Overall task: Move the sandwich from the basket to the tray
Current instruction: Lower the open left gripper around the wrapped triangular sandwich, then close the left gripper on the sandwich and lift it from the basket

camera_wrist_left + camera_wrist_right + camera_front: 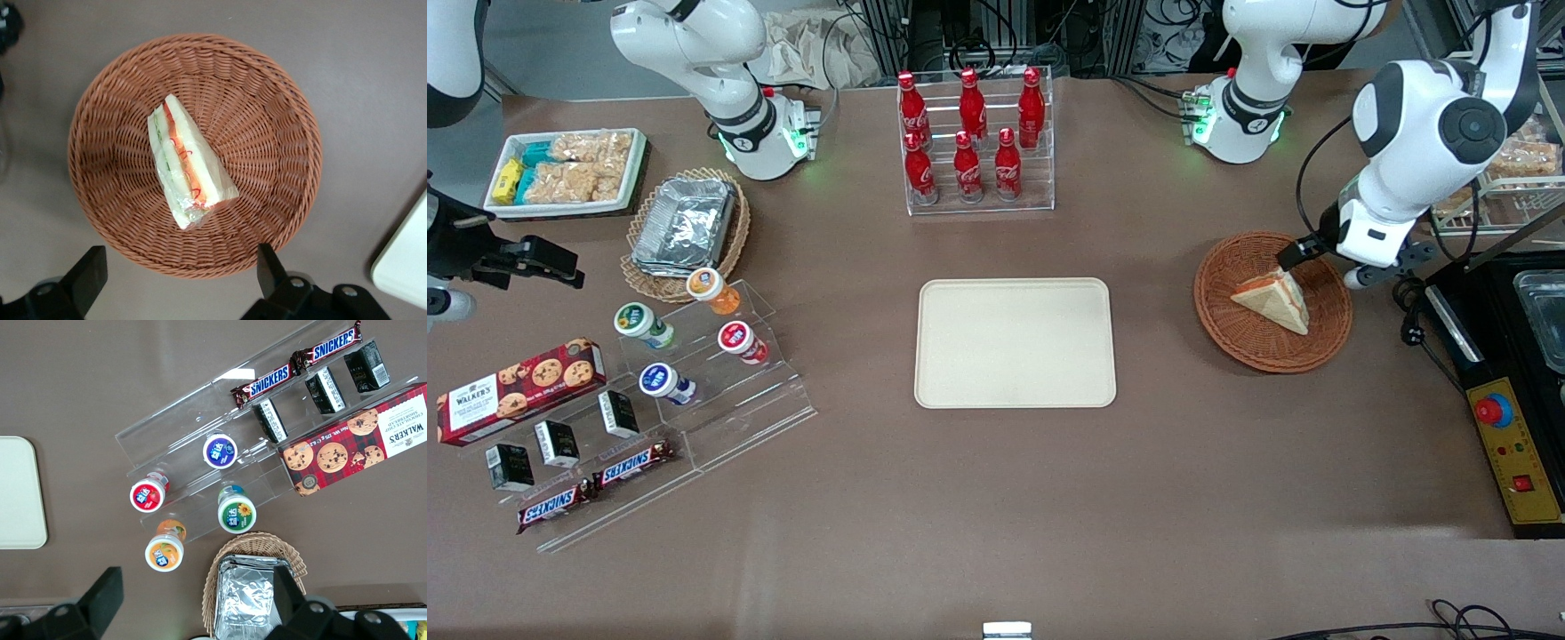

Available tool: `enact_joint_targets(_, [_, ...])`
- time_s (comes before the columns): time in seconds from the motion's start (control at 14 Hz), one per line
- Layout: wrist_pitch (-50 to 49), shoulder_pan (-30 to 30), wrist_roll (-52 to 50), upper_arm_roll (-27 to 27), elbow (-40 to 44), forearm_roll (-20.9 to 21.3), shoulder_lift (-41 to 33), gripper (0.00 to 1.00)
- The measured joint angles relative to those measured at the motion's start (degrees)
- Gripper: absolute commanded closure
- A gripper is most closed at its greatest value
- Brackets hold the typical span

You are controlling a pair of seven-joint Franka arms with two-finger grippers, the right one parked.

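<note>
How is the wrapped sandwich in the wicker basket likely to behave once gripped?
The sandwich looks soft, so it will probably squash under pressure. Its clear wrap may be slippery. It seems light and lies loose in the basket. The hand hovers open above it.

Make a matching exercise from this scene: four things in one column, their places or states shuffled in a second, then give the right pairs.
1. sandwich
2. tray
3. pincer
4. cola bottles

A. open, hovering above the basket
B. standing in a clear rack
C. lying in the basket
D. bare, between the basket and the snack display

Pairs: 1-C, 2-D, 3-A, 4-B
</note>
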Motion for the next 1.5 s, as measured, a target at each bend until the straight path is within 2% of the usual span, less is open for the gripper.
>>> enact_joint_targets(0.21, [3.7, 0.1, -4.1, 0.0, -0.8, -3.7, 2.7, 0.00])
enact_joint_targets(0.57, [11.7, 2.7, -8.2, 0.2, -3.3, -12.3, 6.6, 0.00])
enact_joint_targets(1.0, [14.2, 3.6, -21.7, 0.2, -3.5, -13.2, 10.2, 0.00])
enact_joint_targets(1.43, [16.4, 3.6, -22.9, 0.2, -3.6, -13.4, 15.7, 0.00])
enact_joint_targets(1.5, [17.0, 3.6, -22.9, 0.2, -3.6, -13.4, 16.4, 0.05])
